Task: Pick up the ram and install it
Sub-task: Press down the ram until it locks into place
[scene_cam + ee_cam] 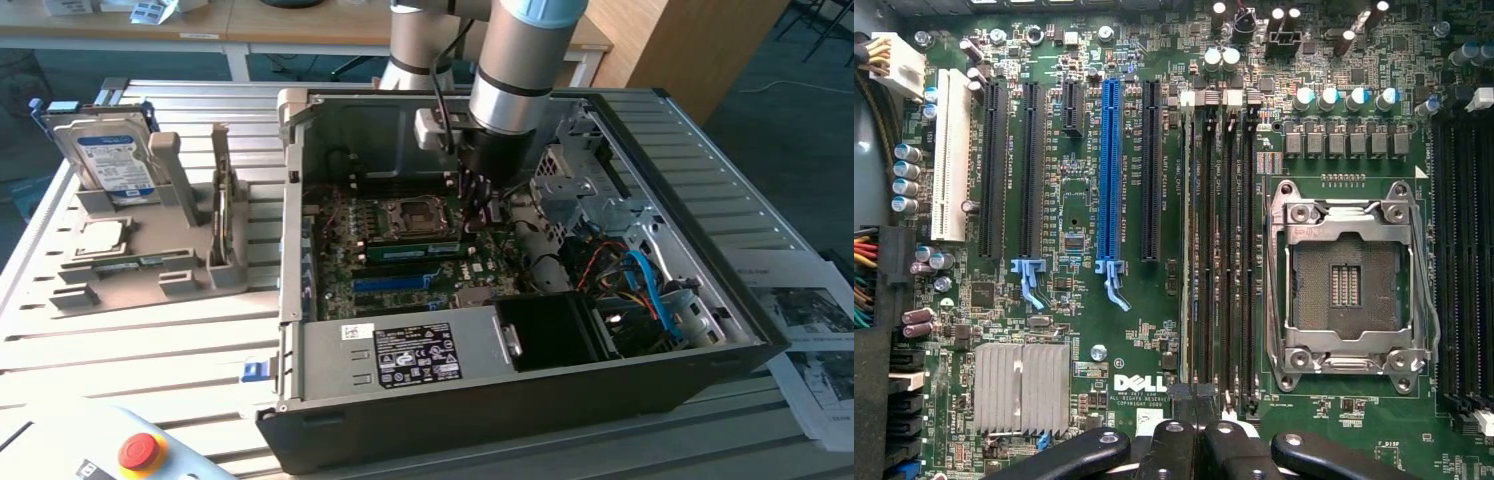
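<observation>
Nearest the wrist camera, the end effector (1194, 420) is pinched fully shut with nothing visibly between its tips, poised directly over the memory slots (1219, 250) — apparently pressing down. The ram (412, 250) lies seated edge-down in a slot beside the empty CPU socket (1349, 285), inside the open computer case (534, 395). Farther off, the hard drive (107, 155) stands in its grey holder on the worktop (147, 340).

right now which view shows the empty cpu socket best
The wrist view: the cpu socket faces the camera squarely, with its metal frame and bare contact area plain. In the exterior view the cpu socket is small, seen at an angle, beside the gripper.
</observation>
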`<state>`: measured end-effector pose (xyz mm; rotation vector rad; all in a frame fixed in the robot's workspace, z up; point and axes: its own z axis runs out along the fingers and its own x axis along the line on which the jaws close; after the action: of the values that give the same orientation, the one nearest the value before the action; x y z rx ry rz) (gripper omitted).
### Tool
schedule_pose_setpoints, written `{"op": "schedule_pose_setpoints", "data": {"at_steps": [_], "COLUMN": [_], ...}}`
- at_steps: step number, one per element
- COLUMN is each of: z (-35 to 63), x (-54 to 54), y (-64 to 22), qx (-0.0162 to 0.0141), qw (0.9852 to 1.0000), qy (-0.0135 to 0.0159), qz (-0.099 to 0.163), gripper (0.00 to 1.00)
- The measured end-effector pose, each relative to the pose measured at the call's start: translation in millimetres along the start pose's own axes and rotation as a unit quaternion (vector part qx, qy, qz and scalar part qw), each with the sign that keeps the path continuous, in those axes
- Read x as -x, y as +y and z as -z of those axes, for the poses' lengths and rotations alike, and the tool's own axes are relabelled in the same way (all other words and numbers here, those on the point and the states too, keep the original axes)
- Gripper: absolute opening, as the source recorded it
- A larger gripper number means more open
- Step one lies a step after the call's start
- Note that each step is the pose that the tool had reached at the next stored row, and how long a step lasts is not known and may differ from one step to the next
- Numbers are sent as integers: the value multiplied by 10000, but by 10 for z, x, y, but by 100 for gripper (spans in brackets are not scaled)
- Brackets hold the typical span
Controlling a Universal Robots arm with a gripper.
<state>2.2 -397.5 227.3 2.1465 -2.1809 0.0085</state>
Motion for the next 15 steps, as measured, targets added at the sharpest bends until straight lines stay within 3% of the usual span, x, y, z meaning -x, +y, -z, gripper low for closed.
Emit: {"op": "schedule_pose_setpoints", "data": {"at_steps": [15], "z": [-23], "x": [1], "y": [-2], "qx": [0], "qw": [10000], "qy": [0], "qz": [0], "gripper": [10]}}
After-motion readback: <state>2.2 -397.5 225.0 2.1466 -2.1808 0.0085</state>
